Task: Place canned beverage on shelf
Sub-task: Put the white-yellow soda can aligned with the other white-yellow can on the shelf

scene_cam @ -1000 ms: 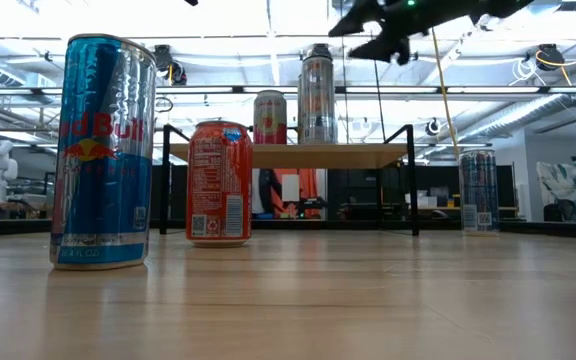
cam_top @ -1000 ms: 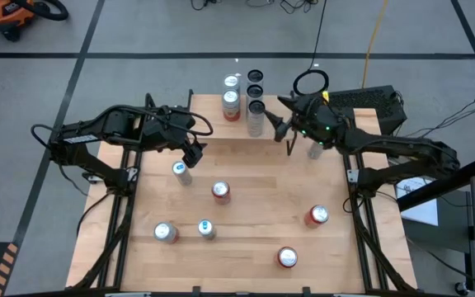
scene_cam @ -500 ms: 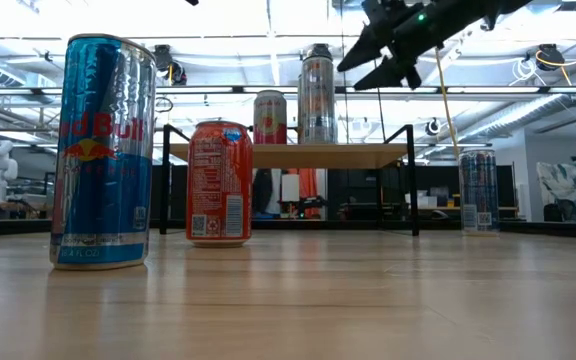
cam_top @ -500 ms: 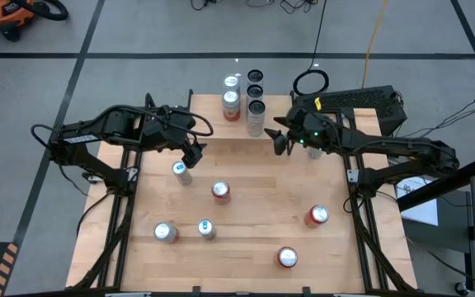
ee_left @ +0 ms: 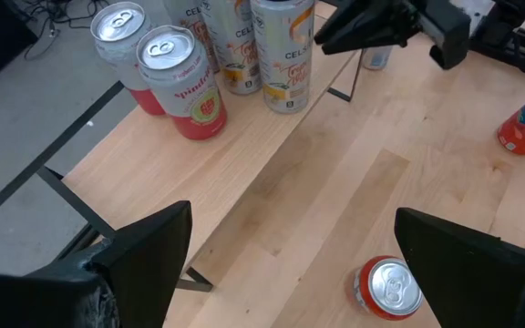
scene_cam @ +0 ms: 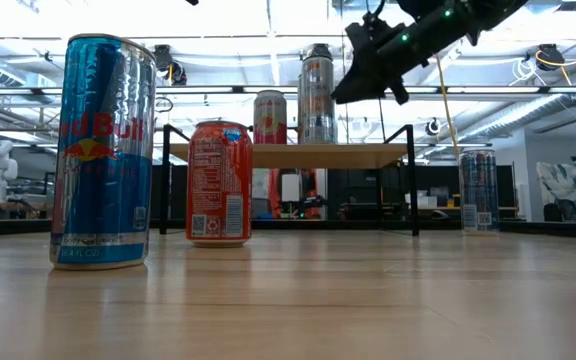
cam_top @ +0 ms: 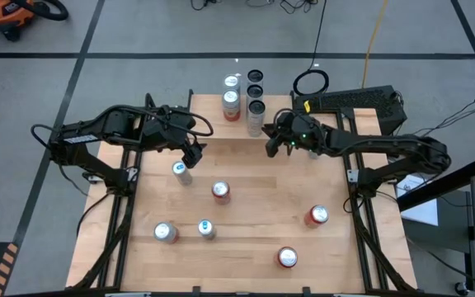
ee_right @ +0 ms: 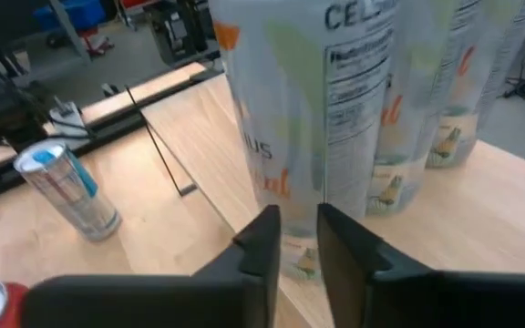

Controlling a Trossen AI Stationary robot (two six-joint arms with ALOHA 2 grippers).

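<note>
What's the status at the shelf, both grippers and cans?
Right gripper nearly shut, empty, beside the Celsius cans on the shelf. Left gripper open over the blue-topped can. Nothing blocking.

Shelf (cam_top: 242, 128) at the worktop's (cam_top: 246, 210) far edge, five cans (cam_top: 255, 106) standing around its middle, six cans (cam_top: 220, 191) scattered across the worktop before it, one can (cam_top: 315, 152) beside the shelf's right end.
</note>
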